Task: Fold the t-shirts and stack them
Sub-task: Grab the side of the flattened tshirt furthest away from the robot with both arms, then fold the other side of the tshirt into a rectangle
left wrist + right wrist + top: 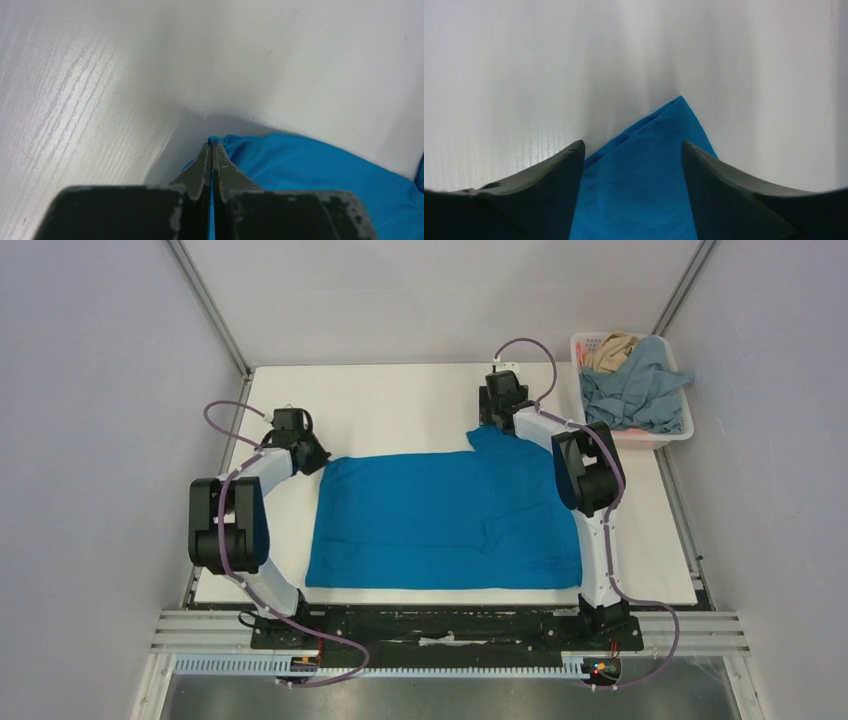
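left gripper (212, 145) pinched on shirt (440, 520) corner, 10 o'clock; right gripper (633, 150) wide open over 1 o'clock corner. Clamp before lifting.

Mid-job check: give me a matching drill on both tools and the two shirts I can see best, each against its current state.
Things:
1. left tool
2. right tool
3. vivid blue t-shirt
4. grey-blue t-shirt

States:
A. bunched in the white basket
B. open, astride a blue corner
C. spread flat on the table
D. shut on a blue corner

Pairs: 1-D, 2-B, 3-C, 4-A.
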Available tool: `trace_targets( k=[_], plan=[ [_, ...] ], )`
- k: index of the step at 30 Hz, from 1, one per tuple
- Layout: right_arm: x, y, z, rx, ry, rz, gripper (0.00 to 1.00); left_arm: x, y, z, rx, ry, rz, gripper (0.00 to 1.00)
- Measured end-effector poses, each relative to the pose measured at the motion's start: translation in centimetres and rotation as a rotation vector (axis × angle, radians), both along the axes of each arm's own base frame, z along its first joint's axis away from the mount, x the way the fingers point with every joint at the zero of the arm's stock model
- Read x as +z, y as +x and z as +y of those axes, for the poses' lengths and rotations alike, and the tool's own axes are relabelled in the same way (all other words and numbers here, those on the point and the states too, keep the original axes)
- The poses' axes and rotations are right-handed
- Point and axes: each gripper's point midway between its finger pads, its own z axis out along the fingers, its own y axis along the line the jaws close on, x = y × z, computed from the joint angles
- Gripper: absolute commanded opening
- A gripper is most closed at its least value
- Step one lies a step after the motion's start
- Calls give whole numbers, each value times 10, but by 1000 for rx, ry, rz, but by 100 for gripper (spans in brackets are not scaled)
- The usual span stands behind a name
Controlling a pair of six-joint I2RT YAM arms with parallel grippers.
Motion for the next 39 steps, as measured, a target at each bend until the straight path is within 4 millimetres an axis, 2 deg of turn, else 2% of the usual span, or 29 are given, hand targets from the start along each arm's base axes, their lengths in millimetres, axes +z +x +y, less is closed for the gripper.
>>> trace_targets(
  k=[5, 9, 11, 15, 21, 24, 31, 34, 39],
  plan=[
    [-3, -4, 5, 4, 40, -21, 43, 5, 2, 0, 0, -1, -19, 2],
    [-4, -12, 3, -13, 62, -19, 36, 7, 1, 0, 0, -1, -26, 2],
    [-4, -17, 2, -25, 76, -20, 29, 8, 0, 0, 0, -1, -30, 2],
    [-4, -28, -1, -36, 100, -24, 0, 9, 1, -1, -1, -2, -37, 2],
    [-2, -33, -3, -28, 118, -43, 0, 9, 0, -3, -11, -13, -40, 2],
    [4, -43, -4, -10, 127, -51, 0, 12, 0, -7, -25, -29, -51, 2],
    [52, -70, -4, 35, 186, -131, 0, 28, -8, -10, -36, -38, -100, 2],
    [75, -88, -5, 54, 222, -174, 0, 35, -8, -10, -37, -38, -117, 2],
    [80, -115, -7, 68, 262, -177, 0, 45, -14, -11, -44, -42, -151, 2]
  ],
)
